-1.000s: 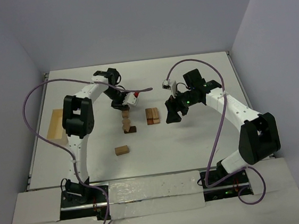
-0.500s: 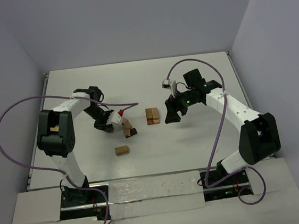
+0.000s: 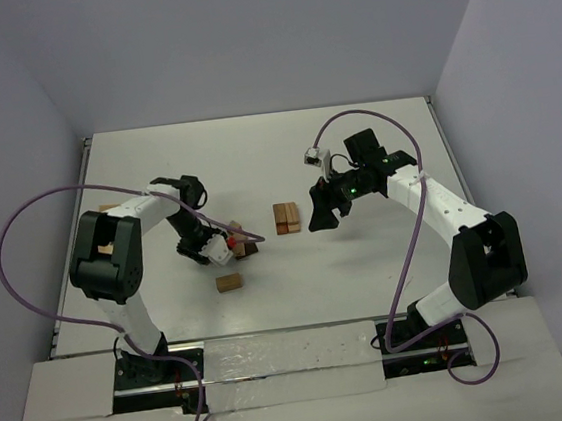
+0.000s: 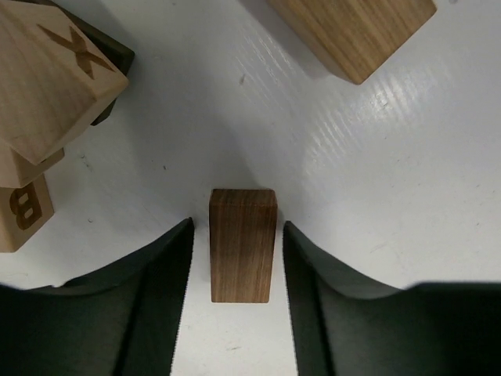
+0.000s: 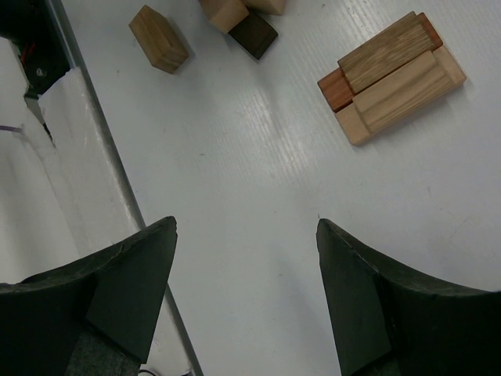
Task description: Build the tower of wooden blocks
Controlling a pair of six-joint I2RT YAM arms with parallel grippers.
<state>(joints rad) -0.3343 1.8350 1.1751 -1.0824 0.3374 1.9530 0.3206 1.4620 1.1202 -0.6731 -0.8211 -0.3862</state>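
Note:
Flat on the table lies a brown wood block [image 4: 243,244], with my left gripper [image 4: 239,225] open around it and a thin gap on each side. Just beyond it is a loose pile of tan lettered blocks [image 4: 47,66] over a dark one, and a single tan block [image 4: 352,27] lies apart. From above, the left gripper [image 3: 227,253] sits beside that pile [image 3: 238,235], with the lone tan block [image 3: 229,283] nearer. The tower [image 3: 286,217], tan bricks over reddish-brown, stands mid-table. My right gripper [image 3: 319,211] hovers right of it, open and holding nothing [image 5: 246,227]. The tower [image 5: 391,74] shows ahead of it.
A pale wooden box [image 3: 107,208] at the table's left edge is mostly hidden behind the left arm. A white padded strip [image 3: 286,356] runs along the near edge. Grey walls close in the table on three sides.
The left arm swung toward the near side and came down beside the pile. Its jaws widened around the brown block, and the pile's blocks shifted. The right arm has stayed still.

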